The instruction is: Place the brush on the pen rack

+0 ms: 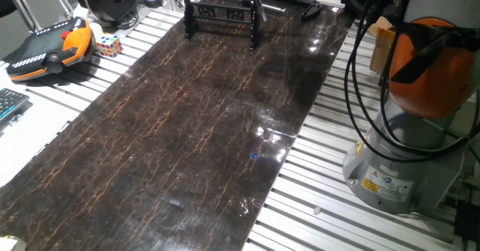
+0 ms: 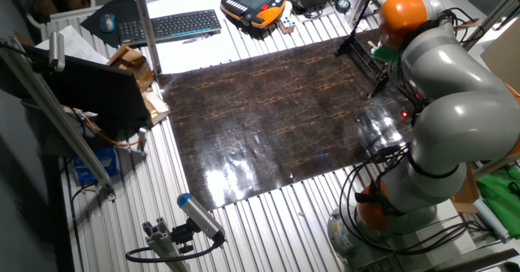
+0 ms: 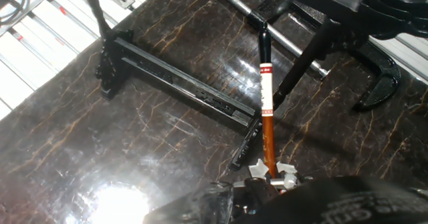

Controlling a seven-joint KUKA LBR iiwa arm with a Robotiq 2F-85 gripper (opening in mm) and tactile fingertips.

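Observation:
In the hand view my gripper [image 3: 271, 176] is shut on the brush [image 3: 267, 110] at the bottom edge. The brush has an orange-brown shaft, a white band with red marks and a dark end pointing away from me. It hangs above the dark table, just past the right foot of the pen rack [image 3: 180, 83], apart from it. The pen rack is a tall black frame with two posts and a bar. It stands at the far end of the marbled mat in one fixed view [image 1: 221, 15] and beside my arm in the other fixed view [image 2: 361, 53]. The fixed views hide my gripper.
A black clamp with a metal rod [image 3: 234, 0] lies just beyond the brush. An orange teach pendant [image 1: 56, 49], a puzzle cube [image 1: 107, 45] and a keyboard [image 2: 171, 24] sit off the mat. My arm's base [image 1: 405, 168] stands at the right.

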